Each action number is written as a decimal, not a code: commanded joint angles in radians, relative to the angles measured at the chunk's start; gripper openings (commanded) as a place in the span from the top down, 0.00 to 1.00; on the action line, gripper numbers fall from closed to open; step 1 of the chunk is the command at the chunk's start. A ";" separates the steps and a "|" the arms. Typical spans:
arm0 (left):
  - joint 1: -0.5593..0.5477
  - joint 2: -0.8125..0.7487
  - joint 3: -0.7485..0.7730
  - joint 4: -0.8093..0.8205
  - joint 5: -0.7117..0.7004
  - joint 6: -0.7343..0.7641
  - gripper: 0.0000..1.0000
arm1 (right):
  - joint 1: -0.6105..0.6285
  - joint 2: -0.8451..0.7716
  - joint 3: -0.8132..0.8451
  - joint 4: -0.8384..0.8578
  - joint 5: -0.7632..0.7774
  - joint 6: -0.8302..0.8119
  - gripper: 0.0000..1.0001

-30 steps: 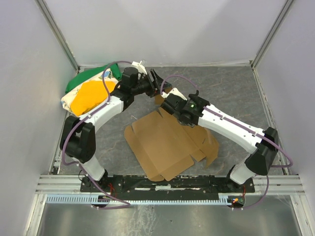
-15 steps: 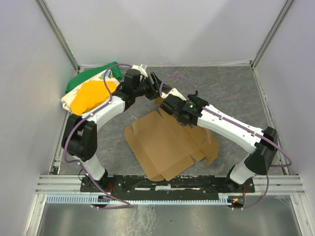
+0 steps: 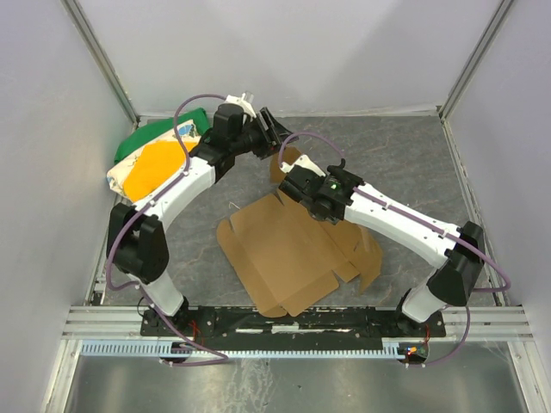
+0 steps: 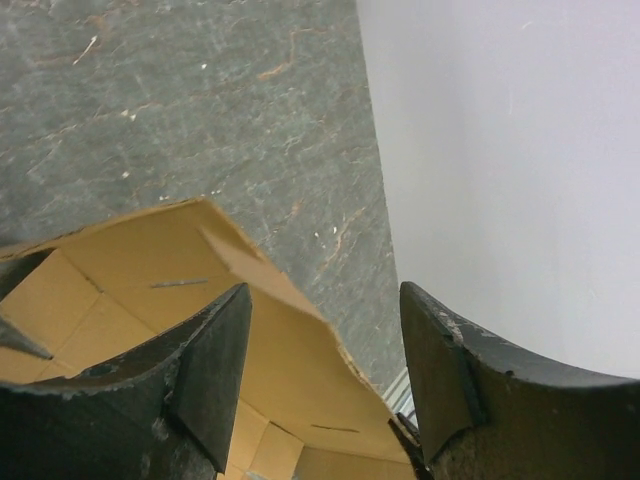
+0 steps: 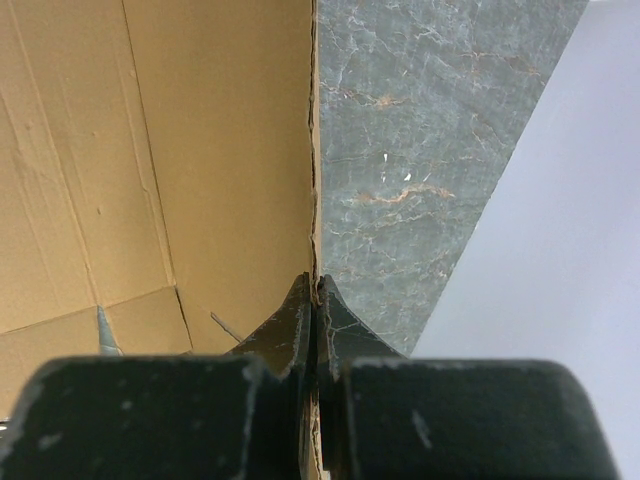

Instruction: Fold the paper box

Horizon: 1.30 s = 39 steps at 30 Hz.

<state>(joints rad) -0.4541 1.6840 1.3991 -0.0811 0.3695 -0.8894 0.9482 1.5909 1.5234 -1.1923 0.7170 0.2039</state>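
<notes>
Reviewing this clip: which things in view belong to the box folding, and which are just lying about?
In the job:
paper box, its edge pinched in the right pincer
left pincer, open near the far flap

Lying about:
green, yellow and white cloth bundle, far left corner

I worked inside a booth closed by plain white walls (image 3: pixel 284 52) at the back and on both sides, matte and bare. They met at aluminium corner posts (image 3: pixel 101 60) that slanted up out of view. The tabletop (image 3: pixel 413 163) under me was a dark grey slab, veined with paler and rust-coloured streaks. A silver slotted rail (image 3: pixel 86 325) ran across its near edge, and a brushed metal sheet (image 3: pixel 284 383) lay below that. The light was even and diffuse, and the shadows on the slab were soft.
</notes>
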 commanded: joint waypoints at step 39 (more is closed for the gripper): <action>-0.020 0.049 -0.182 0.210 0.187 -0.239 0.49 | 0.024 0.001 -0.014 0.078 -0.028 0.062 0.98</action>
<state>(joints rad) -0.4576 1.7477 1.2686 0.0513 0.4950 -1.0157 0.9493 1.6035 1.5211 -1.1992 0.7406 0.2310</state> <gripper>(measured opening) 0.484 0.026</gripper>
